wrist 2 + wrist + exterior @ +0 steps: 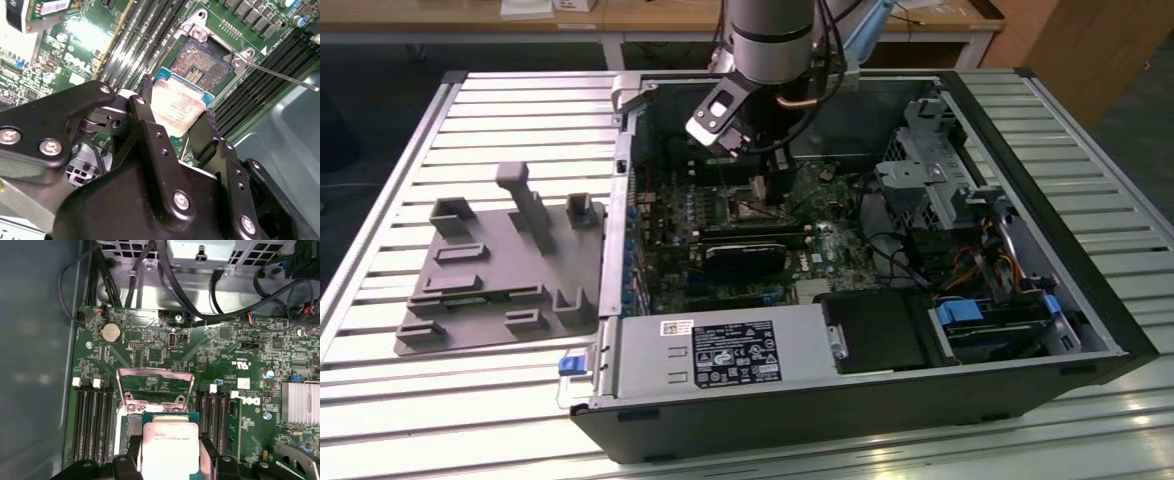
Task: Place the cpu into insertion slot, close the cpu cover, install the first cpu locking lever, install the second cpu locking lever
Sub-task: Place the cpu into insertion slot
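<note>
Black fingers of my gripper are closed partway, to just the width of the cpu, which I pinch by two opposite edges. Its silver-grey metal top faces the wrist cameras and its green rim shows at the free edges. In the second wrist view the chip hangs over the near edge of the insertion slot and is not seated in it. The slot's field of gold contacts lies bare beyond the chip, inside a metal rim with screw heads at its corners. Whether the chip touches that rim I cannot tell. A thin metal rod sticks out from one corner of the rim across the memory slots.

In the first wrist view, beyond the chip, the cpu cover stands lifted open, a silver frame with the green circuit board showing through its window. Long black memory slots flank the socket on both sides. Farther along the board lie a round coin battery and a finned silver heatsink, and black cables loop down from the case wall.

In the exterior view my arm reaches down into the open computer case, which lies on a slatted metal table. A grey moulded fixture rests on the table at the exterior view's left of the case.
</note>
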{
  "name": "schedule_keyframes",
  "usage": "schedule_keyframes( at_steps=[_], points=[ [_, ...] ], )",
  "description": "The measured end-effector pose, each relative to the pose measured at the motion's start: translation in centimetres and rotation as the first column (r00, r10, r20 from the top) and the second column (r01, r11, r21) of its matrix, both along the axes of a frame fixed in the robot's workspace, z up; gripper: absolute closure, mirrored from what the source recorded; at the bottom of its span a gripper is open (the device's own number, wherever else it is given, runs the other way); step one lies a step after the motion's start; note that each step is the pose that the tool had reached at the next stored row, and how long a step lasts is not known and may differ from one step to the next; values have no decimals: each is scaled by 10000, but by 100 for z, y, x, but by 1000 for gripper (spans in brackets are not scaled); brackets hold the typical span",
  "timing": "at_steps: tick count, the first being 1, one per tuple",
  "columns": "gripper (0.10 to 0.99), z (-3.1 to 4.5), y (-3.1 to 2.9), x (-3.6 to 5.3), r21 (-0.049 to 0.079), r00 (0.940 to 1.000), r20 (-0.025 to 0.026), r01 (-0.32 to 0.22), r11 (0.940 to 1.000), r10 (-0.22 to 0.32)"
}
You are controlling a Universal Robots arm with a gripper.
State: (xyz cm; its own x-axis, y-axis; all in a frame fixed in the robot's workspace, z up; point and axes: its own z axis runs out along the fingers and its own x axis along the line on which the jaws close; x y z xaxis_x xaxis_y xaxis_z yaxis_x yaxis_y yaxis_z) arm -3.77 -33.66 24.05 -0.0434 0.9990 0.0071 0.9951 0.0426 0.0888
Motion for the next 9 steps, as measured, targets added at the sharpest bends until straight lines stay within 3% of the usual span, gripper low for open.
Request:
schedule_keyframes(
  at_steps=[3,9],
  points=[
    [549,-24,40,-7,-84,10000,1,29,10000,-29],
    [549,-65,72,-44,-93,9994,0,355,9993,-355]
  ],
)
